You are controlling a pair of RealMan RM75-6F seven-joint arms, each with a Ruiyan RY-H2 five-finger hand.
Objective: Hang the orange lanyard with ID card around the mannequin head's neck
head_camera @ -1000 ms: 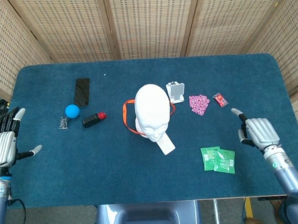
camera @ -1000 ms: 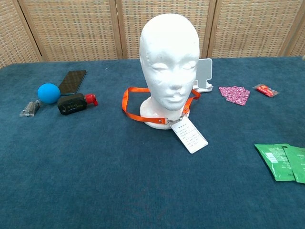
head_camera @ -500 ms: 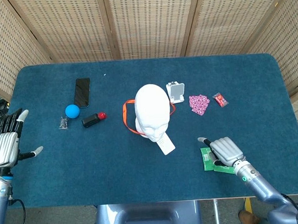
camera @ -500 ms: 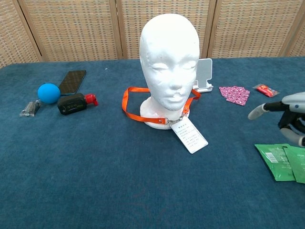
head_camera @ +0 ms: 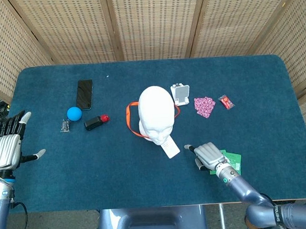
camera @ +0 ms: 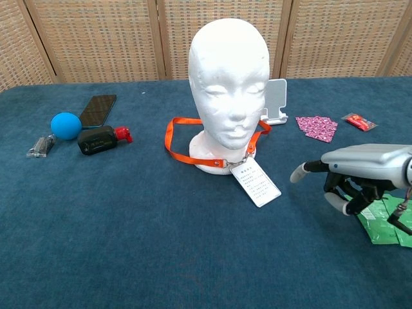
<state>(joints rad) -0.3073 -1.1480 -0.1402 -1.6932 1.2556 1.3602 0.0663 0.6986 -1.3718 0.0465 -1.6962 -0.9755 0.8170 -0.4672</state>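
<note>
Chest view: the orange fabric lanyard [camera: 193, 138] is seen looped around the base of the white foam mannequin head [camera: 228, 77], and its white rectangular ID card [camera: 257, 182] lies flat on the blue felt table [camera: 129, 232] at 5 o'clock of the head. The right hand [camera: 351, 174] is held low at 3 o'clock of the card, near it but apart, fingers loosely curled and empty, probably to reach it. The left hand [head_camera: 8, 145] is kept at the table edge, fingers spread, holding nothing.

The blue worktop [head_camera: 254, 83] carries one white foam mannequin head [head_camera: 156, 111], one orange lanyard [camera: 174, 143] with one white ID card [camera: 257, 183], one black phone [head_camera: 84, 94], one blue ball [head_camera: 74, 113], two green packets [head_camera: 230, 163], one pink patterned pouch [head_camera: 204, 106], one small red packet [head_camera: 225, 101], one white stand [head_camera: 180, 94].
</note>
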